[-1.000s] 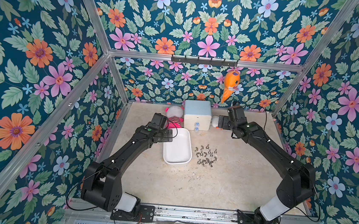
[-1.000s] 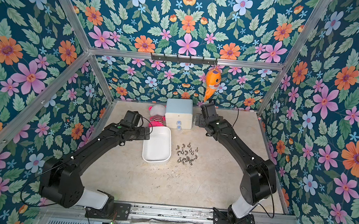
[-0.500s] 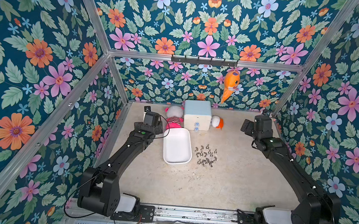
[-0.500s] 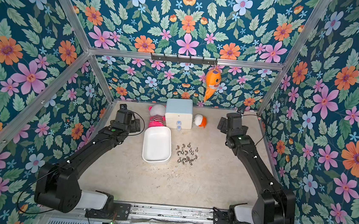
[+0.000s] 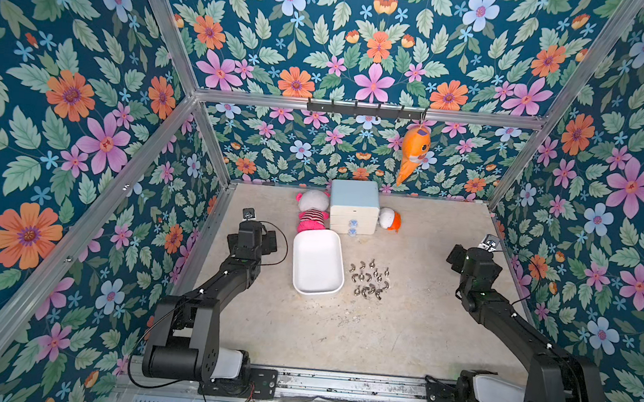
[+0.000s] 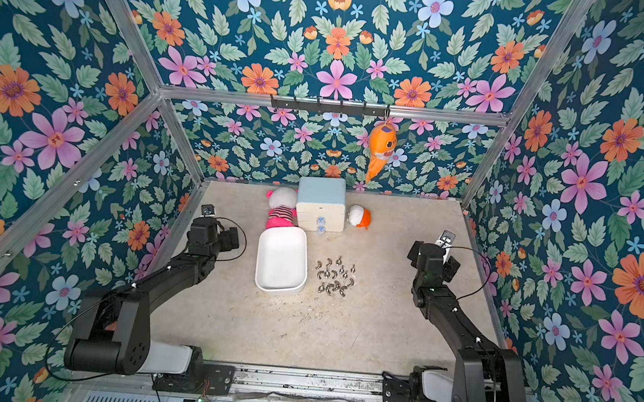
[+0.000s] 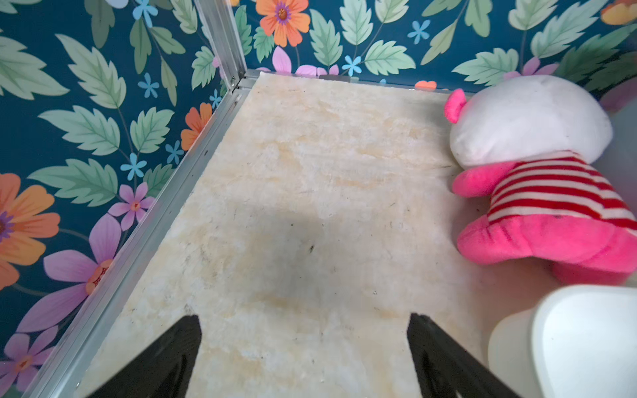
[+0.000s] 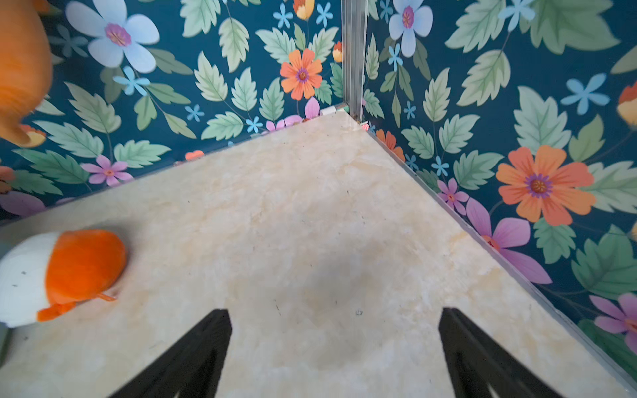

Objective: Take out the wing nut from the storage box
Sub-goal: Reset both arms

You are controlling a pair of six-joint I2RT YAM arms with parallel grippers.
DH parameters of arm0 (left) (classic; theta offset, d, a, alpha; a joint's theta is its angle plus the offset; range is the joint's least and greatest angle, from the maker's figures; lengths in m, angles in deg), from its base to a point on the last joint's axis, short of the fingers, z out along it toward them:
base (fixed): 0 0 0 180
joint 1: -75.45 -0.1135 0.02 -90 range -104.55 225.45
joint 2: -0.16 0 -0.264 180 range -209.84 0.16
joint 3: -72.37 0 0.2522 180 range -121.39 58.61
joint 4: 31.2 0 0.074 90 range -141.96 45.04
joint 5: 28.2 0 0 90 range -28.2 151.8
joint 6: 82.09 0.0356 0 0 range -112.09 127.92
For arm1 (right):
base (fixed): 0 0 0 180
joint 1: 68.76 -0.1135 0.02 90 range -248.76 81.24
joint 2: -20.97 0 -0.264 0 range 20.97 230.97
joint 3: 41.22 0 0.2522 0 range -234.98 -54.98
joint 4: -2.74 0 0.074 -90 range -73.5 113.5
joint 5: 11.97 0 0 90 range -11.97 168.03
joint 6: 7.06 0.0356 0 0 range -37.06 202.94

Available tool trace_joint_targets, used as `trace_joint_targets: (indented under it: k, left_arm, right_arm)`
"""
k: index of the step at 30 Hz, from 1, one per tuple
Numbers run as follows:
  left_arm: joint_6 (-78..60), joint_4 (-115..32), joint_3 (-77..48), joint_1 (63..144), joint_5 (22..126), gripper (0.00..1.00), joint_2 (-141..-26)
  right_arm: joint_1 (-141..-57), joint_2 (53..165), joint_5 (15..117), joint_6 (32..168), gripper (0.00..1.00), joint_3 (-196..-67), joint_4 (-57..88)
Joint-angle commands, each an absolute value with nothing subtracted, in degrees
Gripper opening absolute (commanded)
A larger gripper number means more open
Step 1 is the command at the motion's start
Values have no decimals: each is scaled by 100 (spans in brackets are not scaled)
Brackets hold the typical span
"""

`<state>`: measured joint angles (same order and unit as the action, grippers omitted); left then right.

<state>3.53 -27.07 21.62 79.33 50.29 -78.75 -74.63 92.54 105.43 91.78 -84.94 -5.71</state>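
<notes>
The storage box (image 5: 317, 263) sits mid-desk (image 5: 341, 331) and looks empty. The wing nuts (image 5: 370, 279) lie scattered at its three o'clock. The left end effector (image 7: 303, 318) and right end effector (image 8: 334, 311) gape wide, holding nothing. Removal seems finished, so next probably calls only for parking.

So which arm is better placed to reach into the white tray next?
Left, probably. The open left tool hovers right beside the white tray, while the right tool is off near the side wall, beyond the wing nuts. The tray looks empty, though.
</notes>
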Motion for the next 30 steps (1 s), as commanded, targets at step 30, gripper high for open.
trace_joint_targets:
  k: [30]
  left_arm:
    - [765,2375,4182,7479,6322,100,-9133]
  right_arm:
    - [-7140,10372,9470,8479,99,-6170,-6147]
